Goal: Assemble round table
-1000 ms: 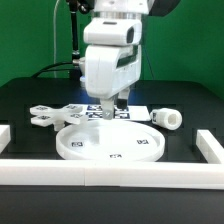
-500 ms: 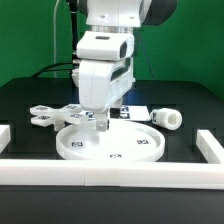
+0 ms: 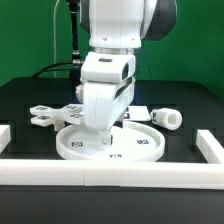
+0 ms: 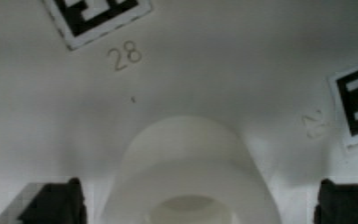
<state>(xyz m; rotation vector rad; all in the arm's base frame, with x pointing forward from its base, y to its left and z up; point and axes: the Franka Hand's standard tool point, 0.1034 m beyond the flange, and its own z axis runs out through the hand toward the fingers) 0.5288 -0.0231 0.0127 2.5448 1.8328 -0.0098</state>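
Note:
The large rimmed round disc (image 3: 135,148) lies flat on the black table near the front. My gripper (image 3: 103,136) is low over its middle, on the exterior view's left side of centre. In the wrist view the disc's white face (image 4: 176,90) fills the frame, with tags and the number 28. Its raised centre hub (image 4: 186,165) lies between my gripper's (image 4: 197,205) dark fingertips (image 4: 51,202), which stand wide apart and hold nothing. The short thick cylinder leg (image 3: 166,117) lies on its side at the exterior view's right. The flat cross-shaped foot piece (image 3: 46,116) lies at the left.
White border rails run along the front (image 3: 110,173), the right (image 3: 210,148) and the left (image 3: 5,134). The marker board (image 3: 140,109) lies behind the disc, partly hidden by the arm. A green backdrop stands behind the table.
The arm has come almost straight down. The gripper went from high over the disc's middle to low over it. The parts have not moved.

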